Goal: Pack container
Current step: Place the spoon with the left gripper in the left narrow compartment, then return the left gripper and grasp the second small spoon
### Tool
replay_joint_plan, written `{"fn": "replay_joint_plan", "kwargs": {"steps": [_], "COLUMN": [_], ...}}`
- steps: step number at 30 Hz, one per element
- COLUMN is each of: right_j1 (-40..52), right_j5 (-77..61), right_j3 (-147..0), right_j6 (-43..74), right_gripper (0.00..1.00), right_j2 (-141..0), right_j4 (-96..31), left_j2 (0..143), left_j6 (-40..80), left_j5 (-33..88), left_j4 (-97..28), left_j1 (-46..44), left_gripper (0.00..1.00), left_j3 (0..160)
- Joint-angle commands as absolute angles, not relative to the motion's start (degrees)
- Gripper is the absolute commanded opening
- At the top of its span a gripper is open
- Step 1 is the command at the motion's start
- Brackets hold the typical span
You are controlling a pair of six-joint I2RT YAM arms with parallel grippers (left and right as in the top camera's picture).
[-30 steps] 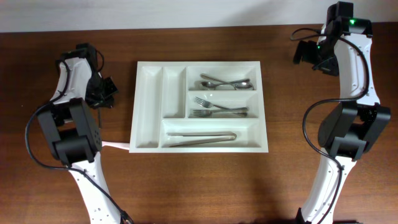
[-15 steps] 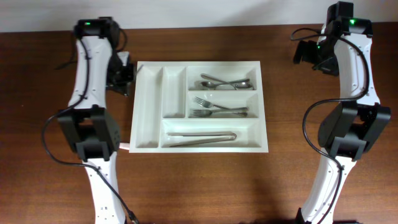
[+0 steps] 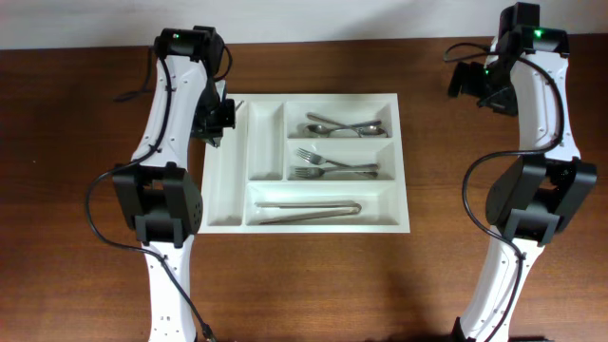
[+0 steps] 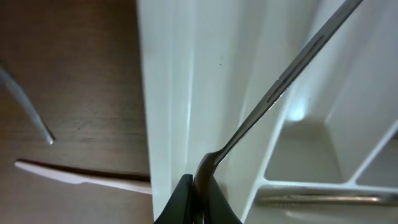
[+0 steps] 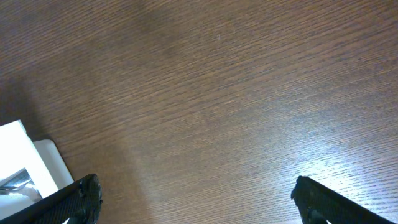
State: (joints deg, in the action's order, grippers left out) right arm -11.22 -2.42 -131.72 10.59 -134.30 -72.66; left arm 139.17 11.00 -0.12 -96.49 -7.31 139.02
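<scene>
White smooth-walled container (image 3: 304, 96) beneath slim steel utensil (image 4: 273, 99).

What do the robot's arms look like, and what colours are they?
Both the left arm and the right arm are white tubes joined by chunky black joints. Thin black cables loop beside each one, and a little green light glows near the top of each. The left gripper and right gripper have black fingers.

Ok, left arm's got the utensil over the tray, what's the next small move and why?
Probably lower the left gripper into a narrow compartment before opening. It is shut on the metal utensil, which slants over the tray, and both narrow compartments look empty.
</scene>
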Motion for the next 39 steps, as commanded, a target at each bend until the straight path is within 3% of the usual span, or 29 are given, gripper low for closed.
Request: {"fn": "replay_joint_plan", "kwargs": {"steps": [1, 17, 19, 22, 23, 31, 39], "right_j1": [-11.3, -11.3, -11.3, -11.3, -11.3, -11.3, -11.3], "right_j5": [-2.3, -2.3, -2.3, -2.3, -2.3, -2.3, -2.3], "right_j3": [-132.6, -132.6, -132.6, -132.6, -132.6, -132.6, -132.6], "right_j6": [11.2, 11.2, 11.3, 11.3, 11.3, 11.3, 11.3], "right_gripper": [0.99, 0.99, 0.99, 0.99, 0.99, 0.99, 0.99], "right_j2": [-132.2, -132.2, -132.2, -132.2, -132.2, -132.2, -132.2], "right_j4": [-72.6, -72.6, -72.6, -72.6, -72.6, -72.6, -72.6], "left_j2": [139.0, 145.2, 145.2, 145.2, 145.2, 144.9, 144.5], "left_j6": [16.8, 20.3, 20.3, 20.3, 20.3, 20.1, 17.1], "left_j5": [-4.6, -3.7, -3.7, -3.7, -3.8, -3.9, -10.0], "left_j4": [-96.5, -95.5, -95.3, -95.2, -95.1, -95.3, -96.7], "left_j1": [-7.0, -8.6, -8.6, -8.6, -8.6, -5.1, 4.5], "left_gripper": [0.02, 0.03, 0.16, 0.5, 0.51, 0.52, 0.5], "left_j3": [139.7, 139.7, 139.7, 139.7, 139.7, 143.1, 147.9]}}
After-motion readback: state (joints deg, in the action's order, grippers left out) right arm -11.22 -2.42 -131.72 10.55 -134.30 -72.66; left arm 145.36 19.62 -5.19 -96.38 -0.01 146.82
